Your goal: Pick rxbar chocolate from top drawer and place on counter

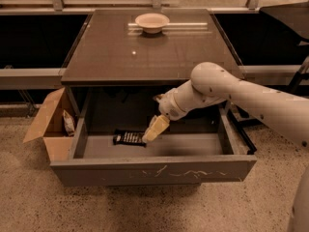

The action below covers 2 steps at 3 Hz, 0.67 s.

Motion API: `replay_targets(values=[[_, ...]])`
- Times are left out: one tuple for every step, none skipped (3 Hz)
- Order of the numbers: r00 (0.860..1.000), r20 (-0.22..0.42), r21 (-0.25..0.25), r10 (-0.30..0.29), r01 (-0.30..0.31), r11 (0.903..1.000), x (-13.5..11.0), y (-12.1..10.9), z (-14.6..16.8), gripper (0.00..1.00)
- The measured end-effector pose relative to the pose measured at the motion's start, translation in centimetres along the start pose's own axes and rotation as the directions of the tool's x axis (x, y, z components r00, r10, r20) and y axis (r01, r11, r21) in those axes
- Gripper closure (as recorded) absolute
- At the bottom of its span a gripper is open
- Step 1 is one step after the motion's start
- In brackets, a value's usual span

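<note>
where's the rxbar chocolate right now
In the camera view, the rxbar chocolate lies flat on the floor of the top drawer, left of centre; the gripper hangs just to its right, inside the drawer.

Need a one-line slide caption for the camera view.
The gripper hangs inside the open top drawer, by the right end of the rxbar chocolate; a bowl sits on the counter.
</note>
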<state>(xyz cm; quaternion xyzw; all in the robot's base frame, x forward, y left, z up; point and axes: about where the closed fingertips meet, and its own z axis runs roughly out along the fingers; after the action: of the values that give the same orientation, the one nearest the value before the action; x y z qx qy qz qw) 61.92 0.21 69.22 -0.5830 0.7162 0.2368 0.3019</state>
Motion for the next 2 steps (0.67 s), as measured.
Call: replay_targets(values=[[1.0,-0.02,0.017,0.003,-0.003,0.9998,-0.3,-0.4,2.5,0.0],[0.999,-0.037,0.01,-0.001,0.001,1.0,-0.5,-0.4,5.5,0.0]])
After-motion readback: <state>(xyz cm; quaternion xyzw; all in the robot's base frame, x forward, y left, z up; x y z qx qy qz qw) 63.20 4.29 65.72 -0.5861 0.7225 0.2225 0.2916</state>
